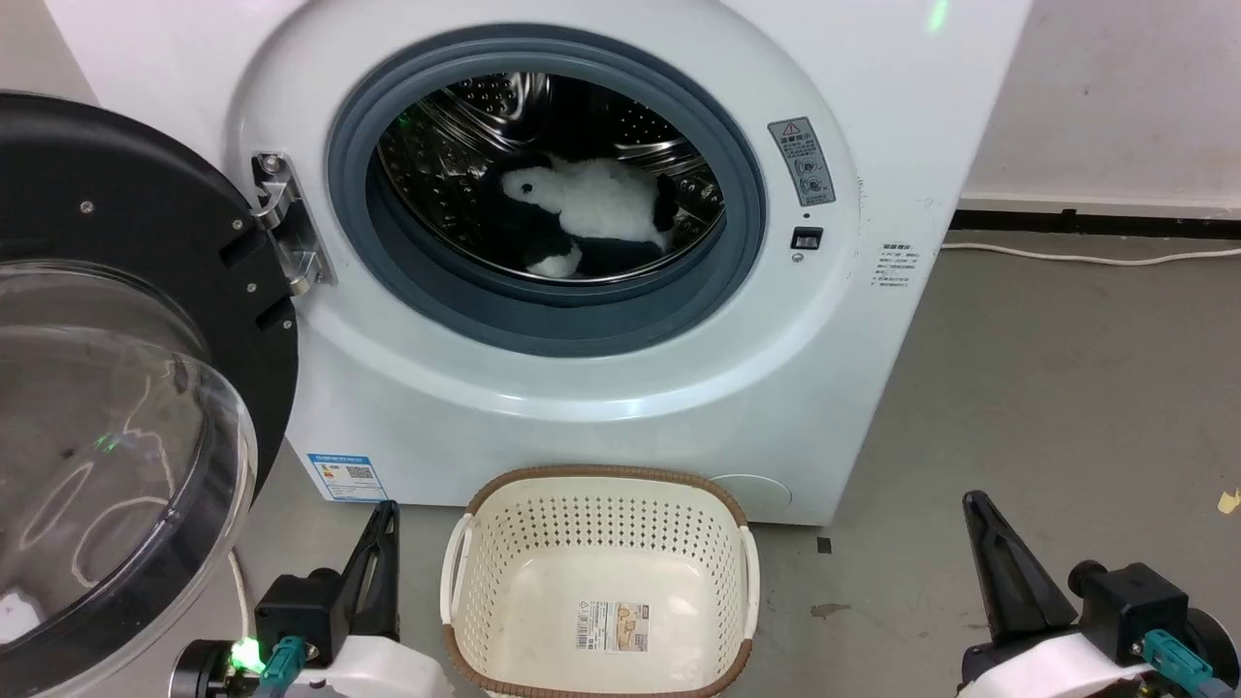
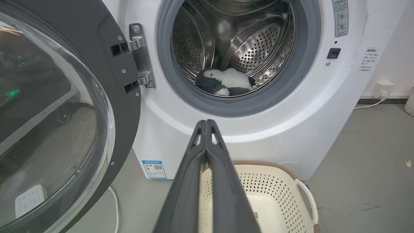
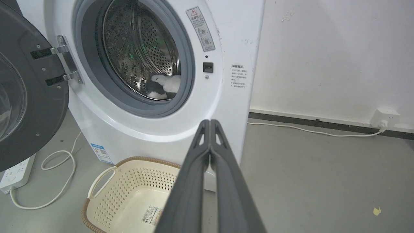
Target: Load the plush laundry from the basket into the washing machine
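White-and-black toy, head view: the toy (image 1: 596, 208) lies on the bottom of the steel drum (image 1: 446, 165), well past the grey door ring (image 1: 543, 325). It's inside the washer (image 1: 873, 368)!
Basket, head view: the basket (image 1: 601, 528) sits on the floor (image 1: 1066, 388) just in front of the washer, handy for a short lift; nothing in it but its label (image 1: 611, 625).
Door, head view: the door (image 1: 116, 407) is swung wide to the left, so the opening is free.
End effectors, head view: left end effector (image 1: 388, 514) and right end effector (image 1: 977, 509) sit low on either side of the basket, apart from it and carrying nothing. Parked clear, I'd say, since the load is in.
Left wrist view: fingers (image 2: 189, 194) pressed flat together with nothing between them, pointing at the washer front just under the opening; the toy shows on the drum bottom beyond.
Right wrist view: same story, fingers (image 3: 231, 200) squeezed together tip to tip and empty, aimed at the washer's right front edge, with the basket below them and the toy peeking over the ring.
Progress: my read is that loading is complete, and only the open door might want attention.
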